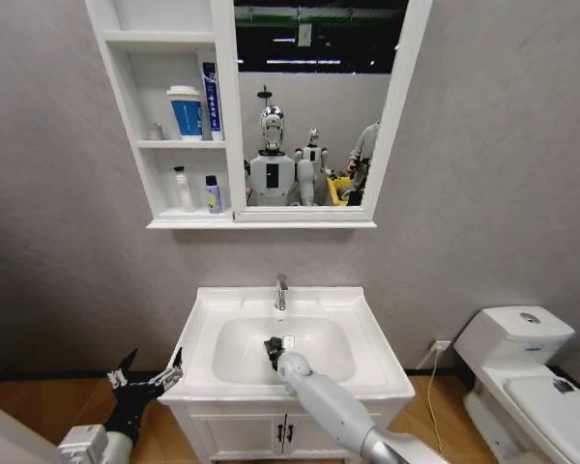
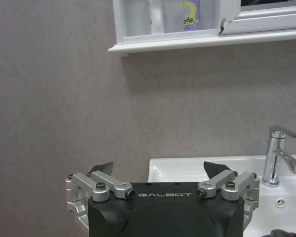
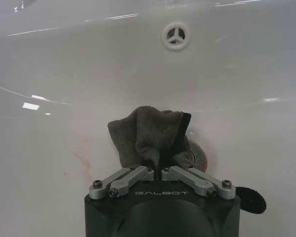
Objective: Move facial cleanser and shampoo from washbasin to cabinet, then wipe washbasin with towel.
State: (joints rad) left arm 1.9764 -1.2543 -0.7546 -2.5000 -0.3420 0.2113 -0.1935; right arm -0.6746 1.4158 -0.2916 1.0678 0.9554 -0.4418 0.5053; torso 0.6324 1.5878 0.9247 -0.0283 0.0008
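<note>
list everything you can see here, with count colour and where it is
washbasin: 1, white, on the low vanity against the grey wall
faucet: 1, chrome, at the back rim of the washbasin
towel: 1, dark grey, in the washbasin bowl by the drain, held in the right gripper
cabinet: 1, white, on the wall above the washbasin, with a mirror panel and open shelves
cup: 1, white and blue, middle shelf
tube: 1, blue, middle shelf beside the cup
bottles: 2, one white and one purple-labelled, bottom shelf
toilet: 1, white, to the robot's right of the vanity
left gripper: 1, black and silver, open, beside the washbasin's left edge
right gripper: 1, black and silver, shut on the towel in the bowl
</note>
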